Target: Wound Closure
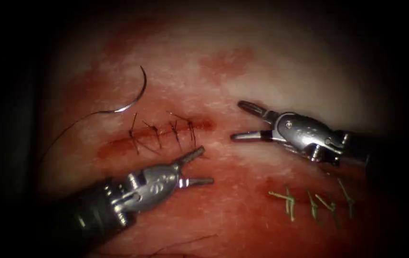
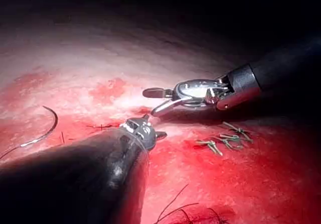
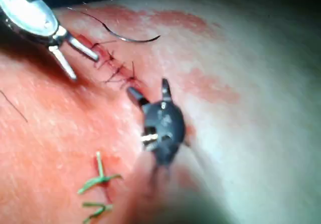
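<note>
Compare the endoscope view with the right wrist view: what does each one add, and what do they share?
Endoscope view: the thread trailing far from the needle, and the dark shaft of the left tool. Right wrist view: the right tool from behind, aimed at the stitches. Both: needle lying free on the tissue above the cut's left end; both tools open, holding nothing; green thread pieces.

Left arm's tool (image 1: pixel 198 167): dark matte shaft, silver metal wrist housing with small engraved marks, round pivot screw, two slim grey jaws with ridged tips. Right arm's tool (image 1: pixel 240 120): dark shaft, black collar, polished silver wrist with round pin heads and glossy highlights, two narrow tapered jaws, dark slot at their base. Left wrist view: left shaft broad, black, glossy.
</note>
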{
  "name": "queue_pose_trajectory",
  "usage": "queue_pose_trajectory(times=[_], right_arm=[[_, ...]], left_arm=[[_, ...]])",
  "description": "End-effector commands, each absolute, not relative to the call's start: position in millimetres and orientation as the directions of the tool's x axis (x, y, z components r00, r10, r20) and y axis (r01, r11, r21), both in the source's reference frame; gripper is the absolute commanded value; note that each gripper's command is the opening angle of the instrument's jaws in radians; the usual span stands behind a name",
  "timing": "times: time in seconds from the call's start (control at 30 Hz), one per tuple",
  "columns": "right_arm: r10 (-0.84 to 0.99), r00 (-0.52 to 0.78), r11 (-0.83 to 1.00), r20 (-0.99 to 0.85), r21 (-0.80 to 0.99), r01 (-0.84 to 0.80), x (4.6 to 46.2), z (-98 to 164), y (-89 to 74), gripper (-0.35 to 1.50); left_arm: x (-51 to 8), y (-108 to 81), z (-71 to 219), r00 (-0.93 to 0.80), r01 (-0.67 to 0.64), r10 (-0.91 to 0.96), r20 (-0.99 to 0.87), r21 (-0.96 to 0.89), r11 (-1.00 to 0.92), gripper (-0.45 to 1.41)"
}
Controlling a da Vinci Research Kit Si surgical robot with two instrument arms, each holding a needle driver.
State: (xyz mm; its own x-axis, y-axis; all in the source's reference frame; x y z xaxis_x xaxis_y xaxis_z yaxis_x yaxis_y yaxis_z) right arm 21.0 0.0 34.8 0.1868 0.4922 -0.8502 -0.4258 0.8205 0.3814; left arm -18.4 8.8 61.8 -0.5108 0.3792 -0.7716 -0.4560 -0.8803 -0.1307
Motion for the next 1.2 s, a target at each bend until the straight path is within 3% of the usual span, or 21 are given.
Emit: queue_pose_trajectory(times=[0.03,0.3,0.47,0.57,1.0,1.1,1.17,1.2], right_arm=[[0.490,0.185,0.822,-0.852,0.381,-0.424,21.7,35.3,0.1,0.99],[0.491,0.185,0.820,-0.851,0.380,-0.428,22.2,35.3,0.1,0.98],[0.490,0.186,0.820,-0.852,0.379,-0.429,22.4,35.4,0.1,0.98],[0.490,0.185,0.820,-0.852,0.379,-0.429,22.4,35.4,0.1,0.98],[0.487,0.185,0.821,-0.853,0.376,-0.429,22.6,35.6,-0.3,0.98],[0.487,0.185,0.821,-0.854,0.375,-0.430,22.8,35.6,-0.3,0.98],[0.487,0.185,0.821,-0.853,0.375,-0.431,22.9,35.6,-0.3,0.98],[0.487,0.185,0.821,-0.853,0.375,-0.431,22.9,35.6,-0.3,0.98]], left_arm=[[-18.9,9.4,62.6,-0.513,-0.454,0.376,-0.772,-0.127,-0.882,0.05],[-18.3,10.6,65.7,-0.544,-0.466,0.372,-0.752,-0.097,-0.879,0.02],[-18.6,10.1,66.2,-0.559,-0.456,0.371,-0.741,-0.098,-0.884,-0.15],[-18.7,10.1,66.1,-0.560,-0.457,0.372,-0.741,-0.098,-0.884,-0.15],[-18.5,9.8,65.7,-0.562,-0.456,0.373,-0.738,-0.099,-0.884,0.05],[-18.5,9.8,65.8,-0.567,-0.451,0.373,-0.734,-0.102,-0.887,0.00],[-18.5,9.7,65.9,-0.574,-0.448,0.374,-0.729,-0.102,-0.888,-0.18],[-18.5,9.7,65.9,-0.574,-0.448,0.374,-0.729,-0.102,-0.888,-0.18]])
